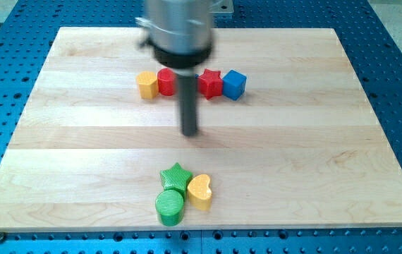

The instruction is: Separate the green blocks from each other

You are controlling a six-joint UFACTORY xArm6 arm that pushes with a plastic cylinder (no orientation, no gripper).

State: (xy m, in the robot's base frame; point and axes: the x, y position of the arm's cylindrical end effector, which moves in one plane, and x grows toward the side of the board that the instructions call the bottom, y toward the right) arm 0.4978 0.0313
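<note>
The landmark here is the green star block (175, 176), which sits low on the wooden worktop (314, 162), a little toward the view's left of the centre line and near the bottom edge. Directly below it, toward the view's bottom, lies the green cylinder block (169, 207), and the two green blocks touch. Just to the star's right, a yellow heart block (200, 191) presses against the star and appears to touch the cylinder as well, so the three form one tight cluster.

My tip (189, 132) stands above the green star, toward the view's top and very slightly to its right, with a strip of bare wood between them; it touches no block. The tool is a plain dark rod with nothing that opens or closes, and it grips nothing. Its upper part runs into a blurred grey and black housing at the view's top.

Farther above the star, beyond the tip, a row of four blocks crosses the worktop. From the view's left: a yellow hexagonal block (146, 84), a red block (166, 82) touching it and partly hidden by the rod, then on the rod's other side a red star block (211, 82) and a blue cube block (234, 85) just beside it. That row is well apart from the green star.
</note>
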